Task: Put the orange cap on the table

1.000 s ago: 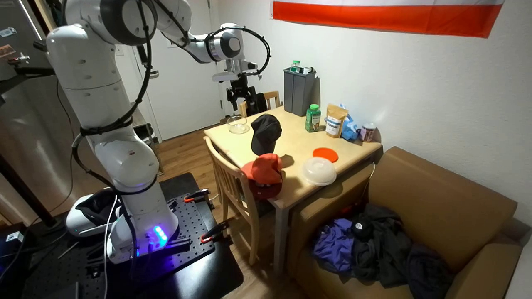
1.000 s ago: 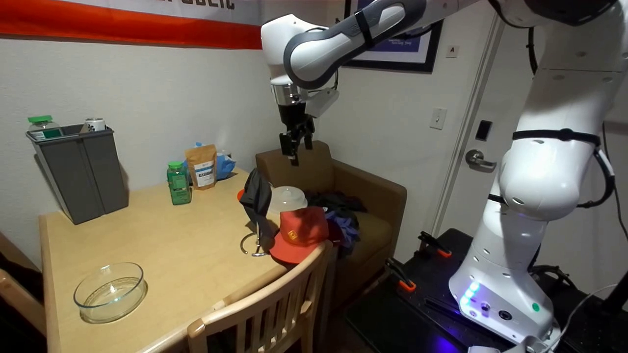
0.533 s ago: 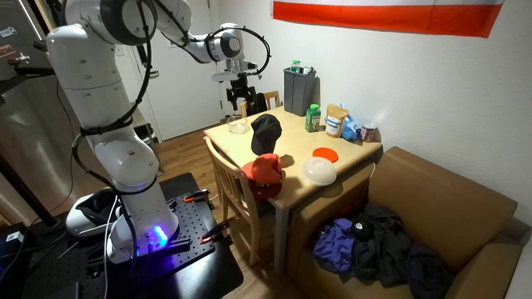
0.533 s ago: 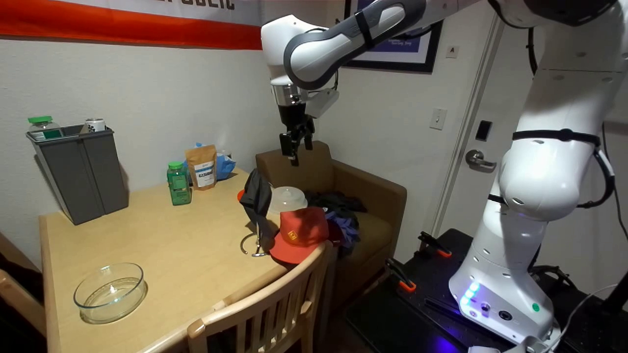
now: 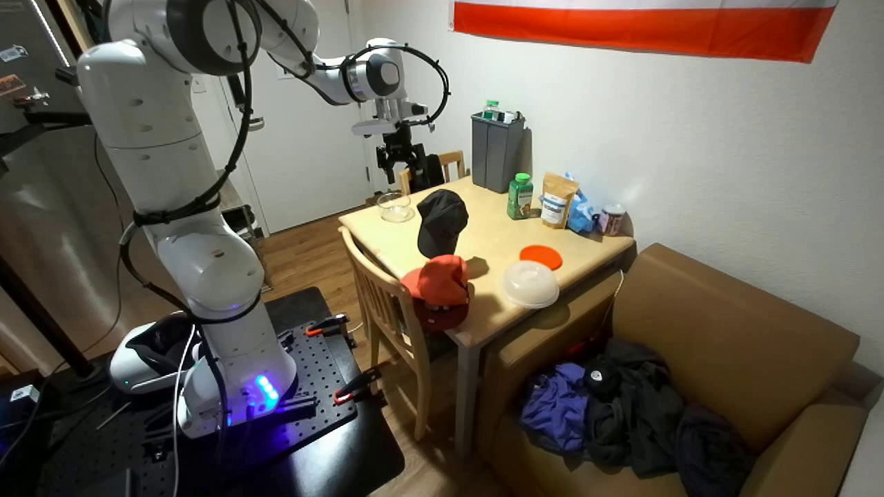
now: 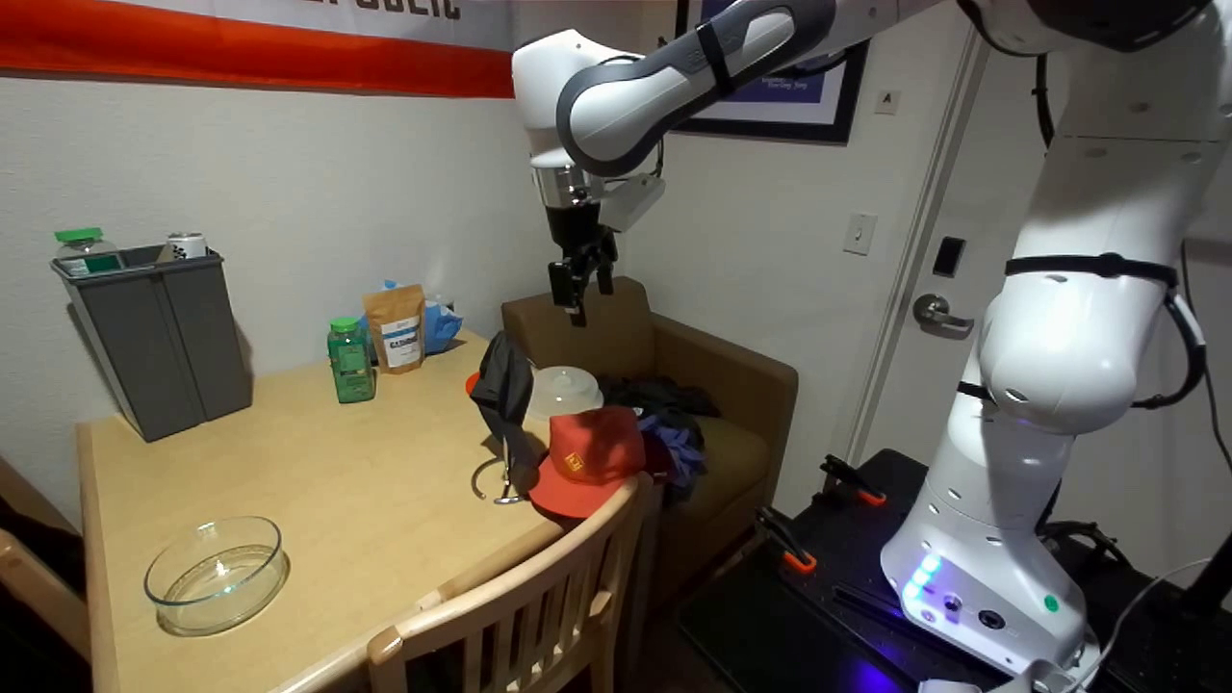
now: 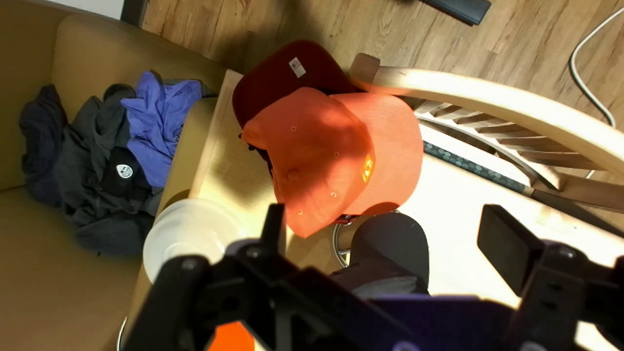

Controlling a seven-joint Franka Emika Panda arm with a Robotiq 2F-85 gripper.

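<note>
- While the pincer (image 7: 384, 225) hangs spread, higher than the black cap (image 5: 442, 224), the orange cap (image 7: 319, 153) sits just beside it.
- Off-centre descent could bump the black cap, the 2 being close.
- Lifting may drag the dark red cap (image 7: 280, 80) along, if snagged.

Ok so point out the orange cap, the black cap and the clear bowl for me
Orange cap (image 7: 317, 158), in the wrist view: on its crown.
Black cap (image 5: 445, 214), in an exterior view: on its crown.
Clear bowl (image 6: 217, 613), in an exterior view: on its near wall.
</note>
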